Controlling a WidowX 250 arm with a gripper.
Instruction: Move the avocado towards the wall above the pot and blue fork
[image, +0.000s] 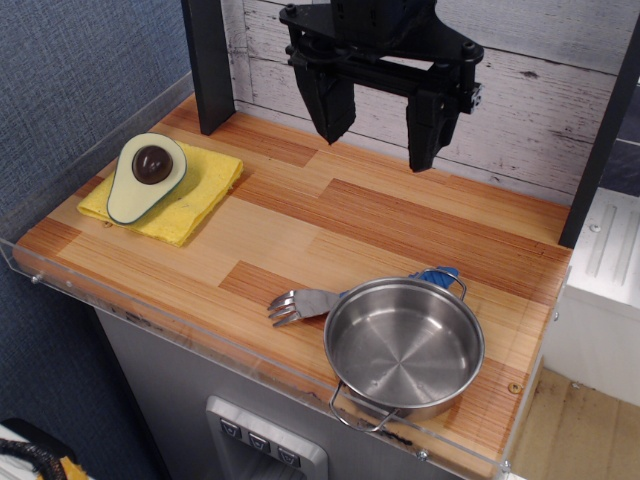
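Observation:
The halved avocado (146, 176), pale flesh up with a brown pit, lies on a yellow cloth (172, 200) at the left of the wooden table. The shiny steel pot (403, 347) stands at the front right. The blue fork (318, 301) lies just left of and behind the pot, its tines pointing left and its blue handle mostly hidden by the pot's rim. My black gripper (380, 135) hangs open and empty high at the back, in front of the whitewashed plank wall (520, 100), far from the avocado.
A clear acrylic rim (60, 270) edges the table's left and front sides. A black post (212, 65) stands at the back left. A blue-grey fabric panel (70, 90) is on the left. A white unit (610, 260) sits to the right.

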